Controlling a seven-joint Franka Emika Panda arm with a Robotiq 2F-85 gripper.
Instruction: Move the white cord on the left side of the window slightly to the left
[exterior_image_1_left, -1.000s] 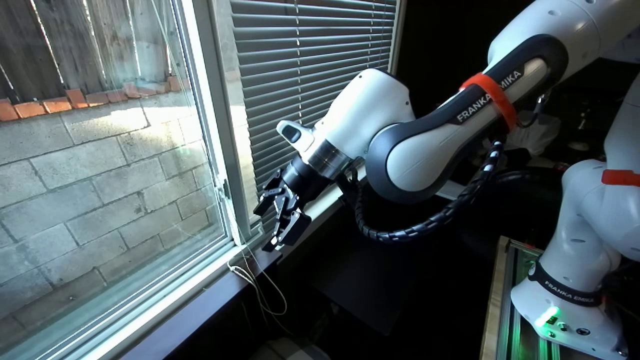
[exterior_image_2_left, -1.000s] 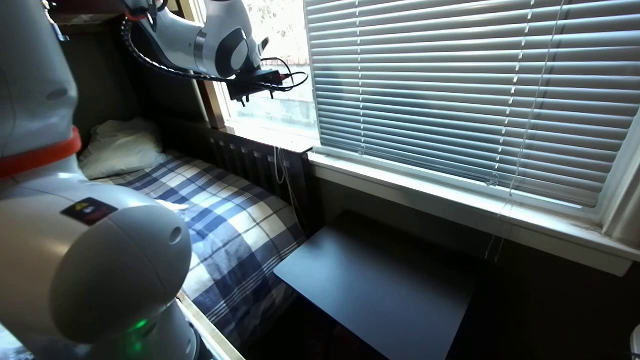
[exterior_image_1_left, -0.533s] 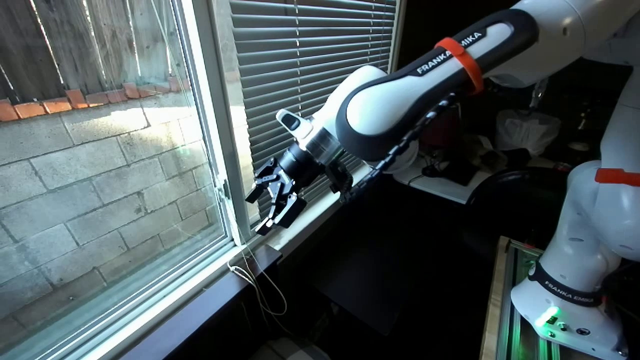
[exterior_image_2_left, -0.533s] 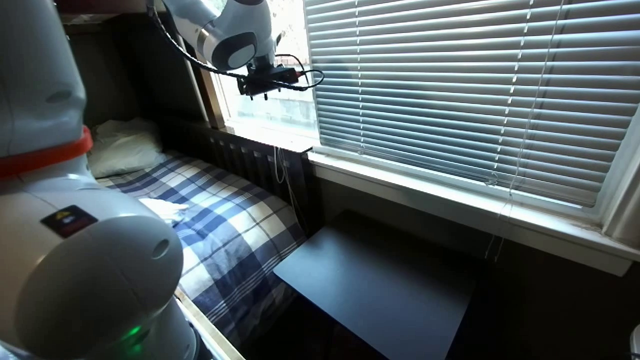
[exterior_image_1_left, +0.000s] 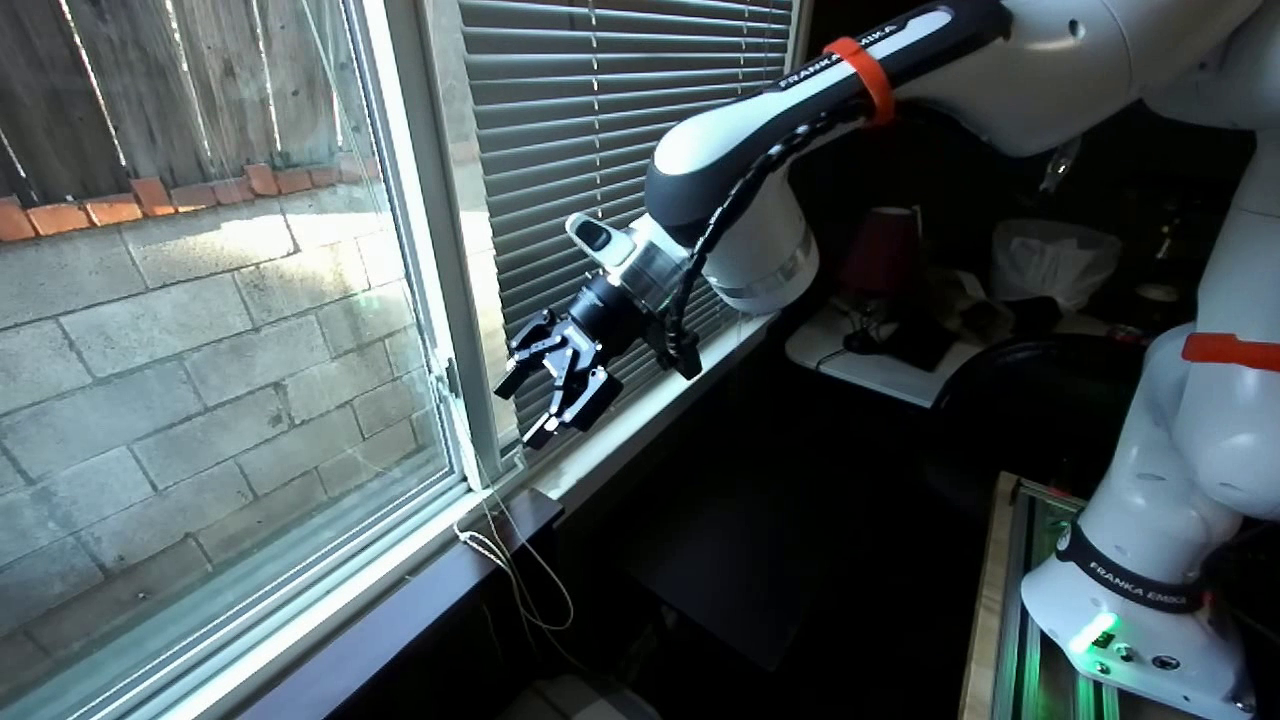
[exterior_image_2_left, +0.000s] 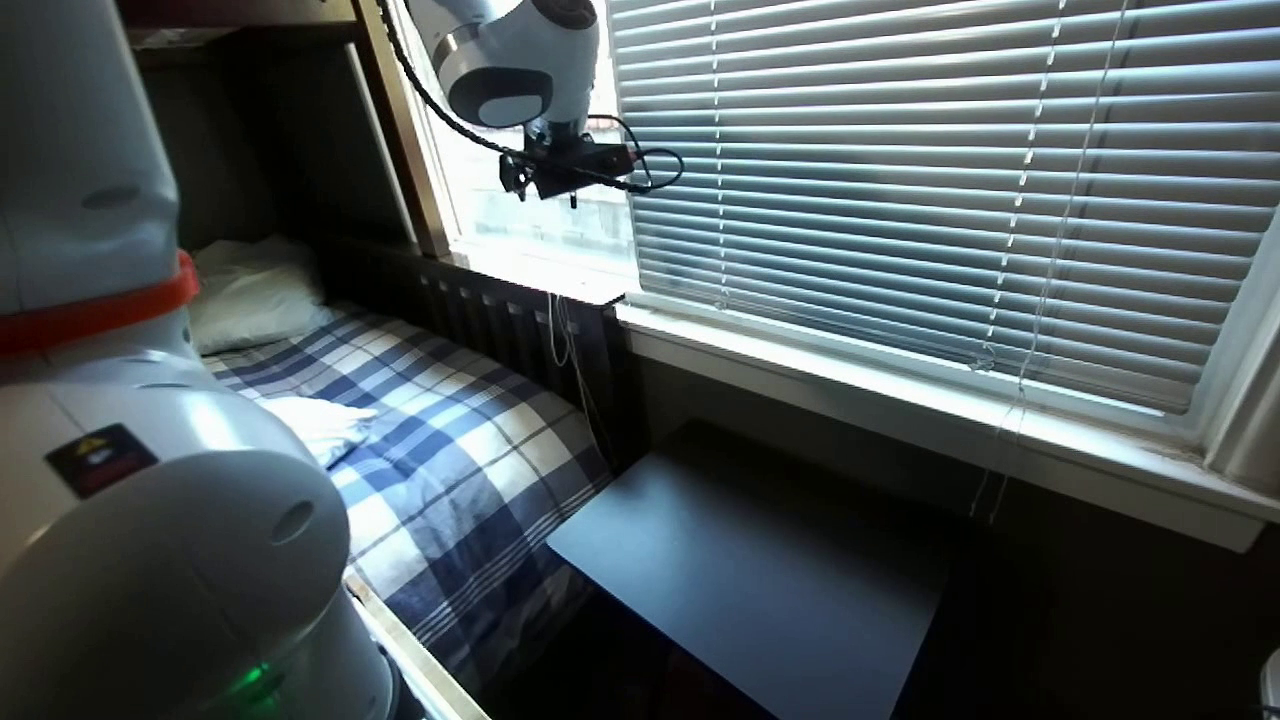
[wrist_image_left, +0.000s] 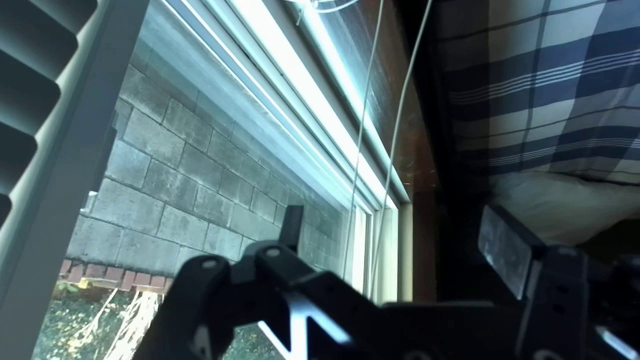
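The white cord (exterior_image_1_left: 484, 543) is thin and hangs down the window frame, with loose loops below the sill in an exterior view. It also hangs below the sill in an exterior view (exterior_image_2_left: 551, 325). In the wrist view two strands of the cord (wrist_image_left: 403, 97) run down across the window's corner, in line with the gap between the fingers; their depth relative to the fingertips is unclear. The window (exterior_image_1_left: 415, 230) has a white frame, a clear pane and a blind-covered side. My gripper (exterior_image_1_left: 520, 412) is open and empty, near the blinds' edge; it also shows in the wrist view (wrist_image_left: 395, 220).
Grey blinds (exterior_image_2_left: 900, 180) hang beside the clear pane, with another thin cord (exterior_image_2_left: 1065, 215) at their far right. A sill (exterior_image_2_left: 850, 370) runs below. A dark table (exterior_image_2_left: 760, 560) and plaid bed (exterior_image_2_left: 470, 430) stand below. A dark cable loop (exterior_image_2_left: 665, 165) sticks out from the wrist.
The arm has swung round, and the gripper has moved up a little in one view and right toward the blinds in another. The fingers stay open. The cord below the sill looks unchanged.
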